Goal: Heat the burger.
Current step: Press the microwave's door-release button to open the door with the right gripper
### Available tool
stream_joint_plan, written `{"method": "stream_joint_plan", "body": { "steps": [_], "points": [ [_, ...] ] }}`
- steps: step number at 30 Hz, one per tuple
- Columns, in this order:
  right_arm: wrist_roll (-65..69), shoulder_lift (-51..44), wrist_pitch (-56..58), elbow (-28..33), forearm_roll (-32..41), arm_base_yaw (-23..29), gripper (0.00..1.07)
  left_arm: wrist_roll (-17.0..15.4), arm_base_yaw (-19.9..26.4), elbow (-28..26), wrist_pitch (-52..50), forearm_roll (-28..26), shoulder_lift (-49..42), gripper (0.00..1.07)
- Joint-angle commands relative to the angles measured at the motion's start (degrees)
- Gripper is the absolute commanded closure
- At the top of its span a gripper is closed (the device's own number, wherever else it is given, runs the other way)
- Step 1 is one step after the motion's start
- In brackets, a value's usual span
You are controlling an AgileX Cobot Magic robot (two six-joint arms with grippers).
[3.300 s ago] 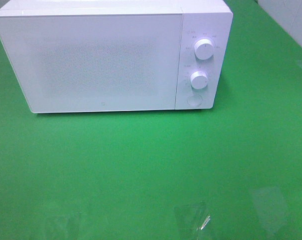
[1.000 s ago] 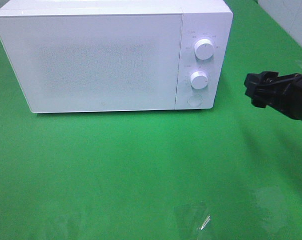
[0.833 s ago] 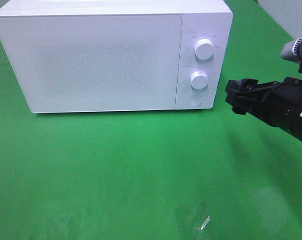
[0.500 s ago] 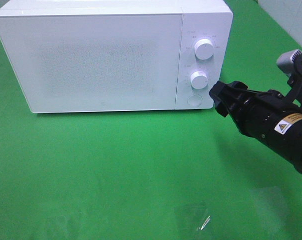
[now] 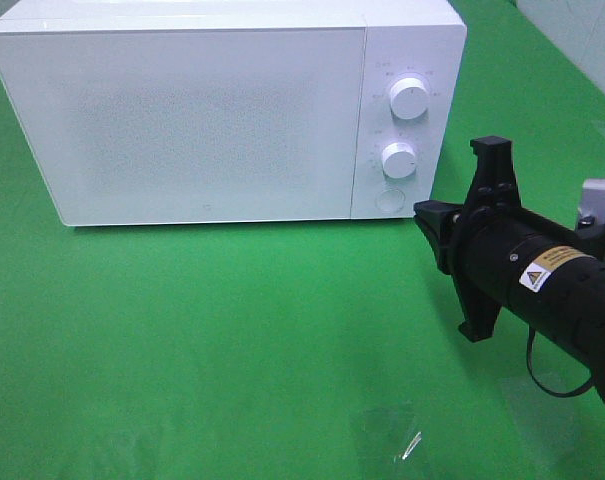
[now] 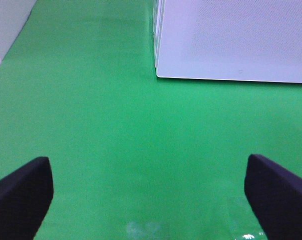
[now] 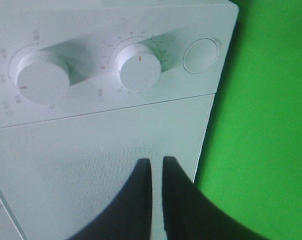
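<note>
The burger is out of view. A white microwave [image 5: 182,120] stands at the back of the green mat with its door closed; it also shows in the left wrist view [image 6: 230,40] and fills the right wrist view [image 7: 91,160]. My right gripper [image 5: 427,215] is just off the microwave's lower right corner, below the round button [image 5: 388,200]. Its dark fingers [image 7: 175,200] are nearly together, with nothing between them. My left gripper [image 6: 151,200] is out of the head view, its fingers wide apart and empty.
The control panel has an upper knob [image 5: 409,98], a lower knob [image 5: 398,160] and the button [image 7: 200,56]. A shiny clear patch [image 5: 382,440] lies on the mat [image 5: 232,330] near the front. A pale wall [image 5: 582,40] edges the back right.
My right arm came in from the right edge, moved left to the microwave's lower right corner, rolled, and brought its fingers together. The left gripper and the microwave did not move.
</note>
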Motion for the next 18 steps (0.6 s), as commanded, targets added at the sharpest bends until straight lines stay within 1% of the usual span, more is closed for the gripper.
{"method": "stream_joint_plan", "body": {
  "steps": [1, 12, 15, 18],
  "points": [
    [4.58, 0.74, -1.03, 0.06, -0.46, 0.17, 1.07, 0.00, 0.11, -0.06, -0.74, 0.00, -0.86, 0.08],
    [4.13, 2.18, -3.55, -0.29, 3.72, 0.17, 1.07, 0.00, 0.11, -0.06, -0.74, 0.00, -0.86, 0.08],
    [3.09, 2.86, -3.50, -1.55, 4.81, -0.06, 1.07, 0.00, 0.11, -0.06, -0.74, 0.00, -0.86, 0.08],
    [3.44, 6.07, -3.55, -4.07, 5.16, -0.17, 1.07, 0.00, 0.11, -0.06, -0.74, 0.00, -0.86, 0.08]
  ]
}}
